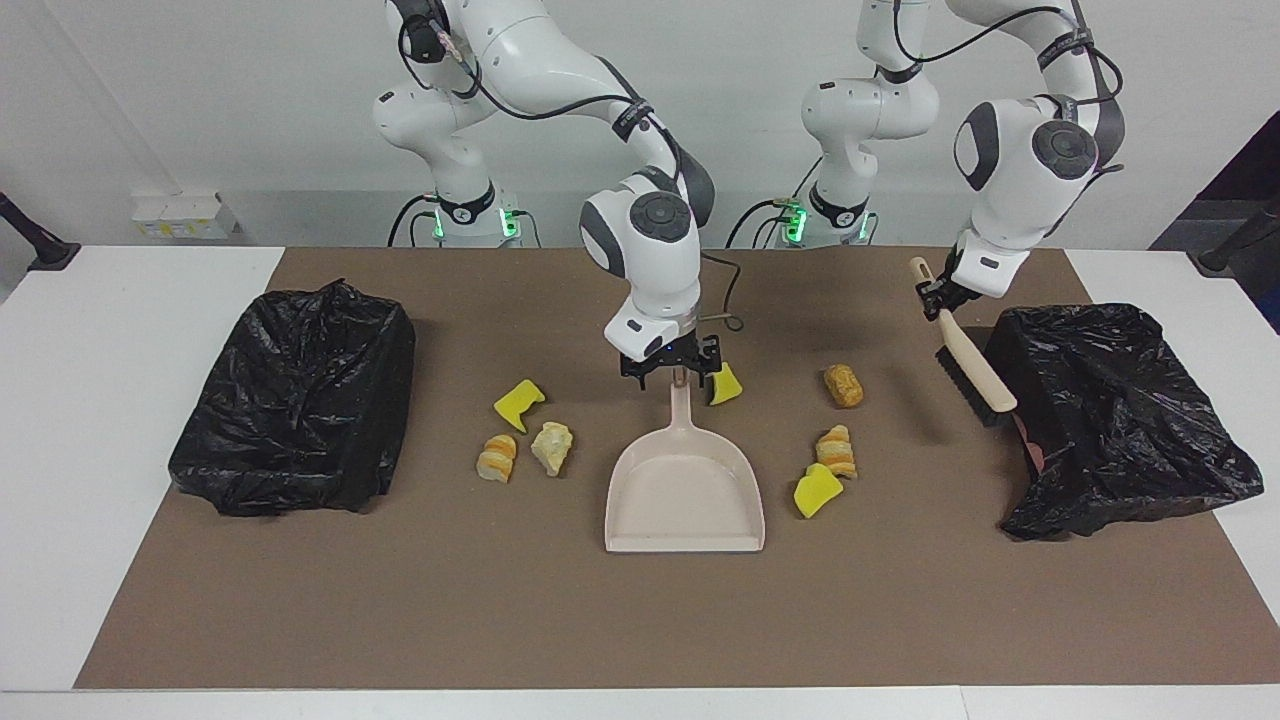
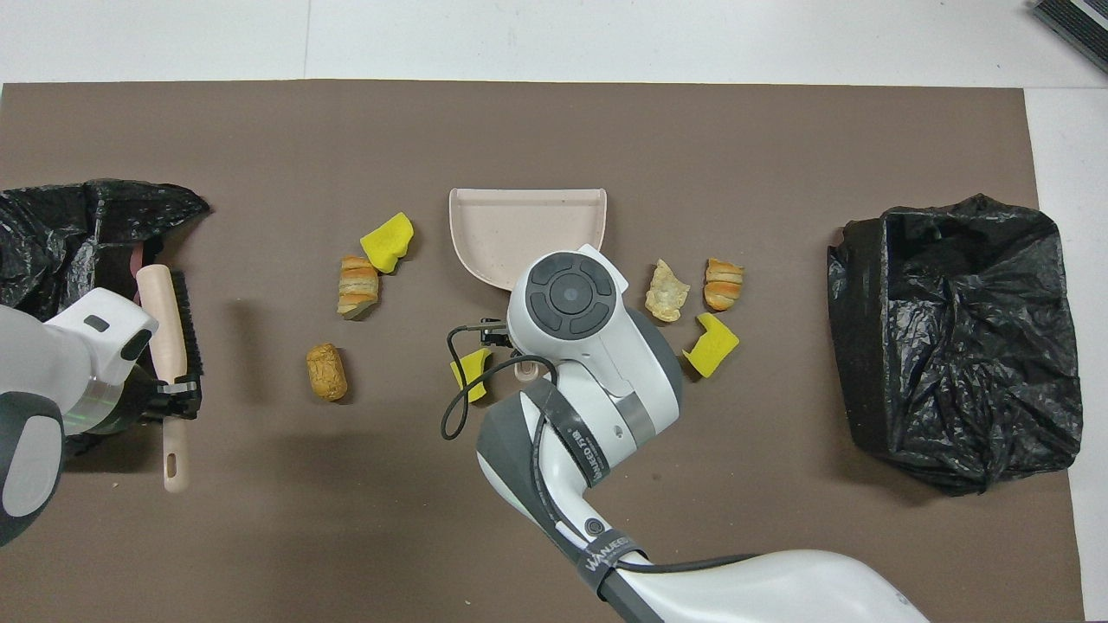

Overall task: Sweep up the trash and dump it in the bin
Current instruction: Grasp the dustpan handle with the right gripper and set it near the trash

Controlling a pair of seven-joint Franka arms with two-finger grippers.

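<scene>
The right end effector has its fingers spread around the dustpan handle to grab it, the left end effector squeezes the brush ready to sweep, and the trash lies on the worktop on both sides of the dustpan.

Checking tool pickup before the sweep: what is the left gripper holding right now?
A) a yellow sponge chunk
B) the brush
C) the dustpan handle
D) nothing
B: the left gripper is shut on the brush by its pale handle, with the bristle end hanging beside the black bin bag at the left arm's end of the table.
</scene>
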